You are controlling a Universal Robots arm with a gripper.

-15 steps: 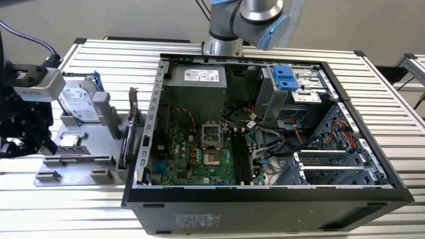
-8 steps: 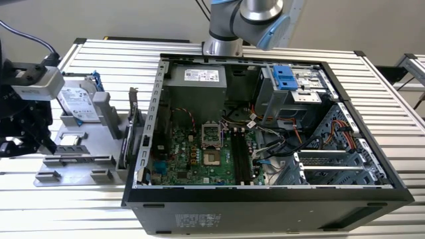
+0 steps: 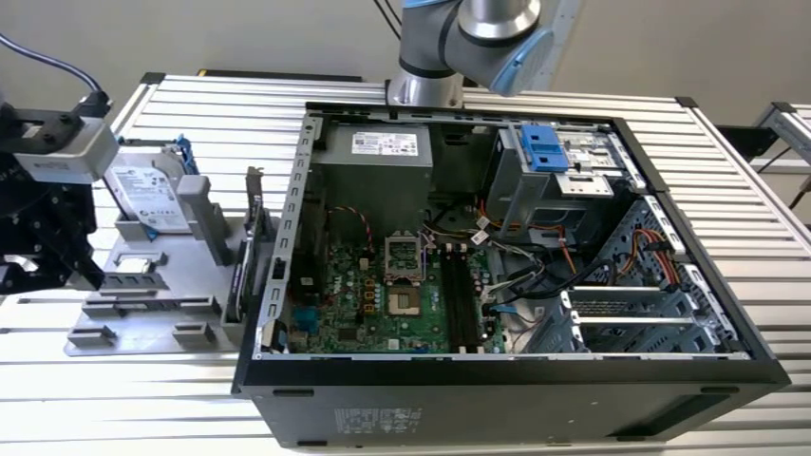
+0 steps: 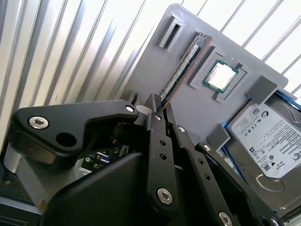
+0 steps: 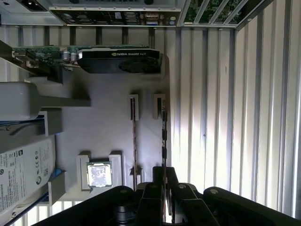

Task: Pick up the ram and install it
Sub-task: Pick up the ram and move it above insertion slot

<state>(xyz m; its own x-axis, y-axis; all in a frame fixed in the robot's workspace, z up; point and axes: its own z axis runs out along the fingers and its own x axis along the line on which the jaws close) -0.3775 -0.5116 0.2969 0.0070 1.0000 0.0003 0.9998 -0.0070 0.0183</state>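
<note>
Tool (image 4: 159,104) at ram (image 4: 183,68) — long, thin; edge-up

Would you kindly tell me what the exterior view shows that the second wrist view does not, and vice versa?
Exterior view: the open computer case with its motherboard, and the upright card beside the case. Second wrist view: the ram held on edge out of its slot, with the tool at its near end. Shared: the grey holder and the hard drive resting on it.
</note>
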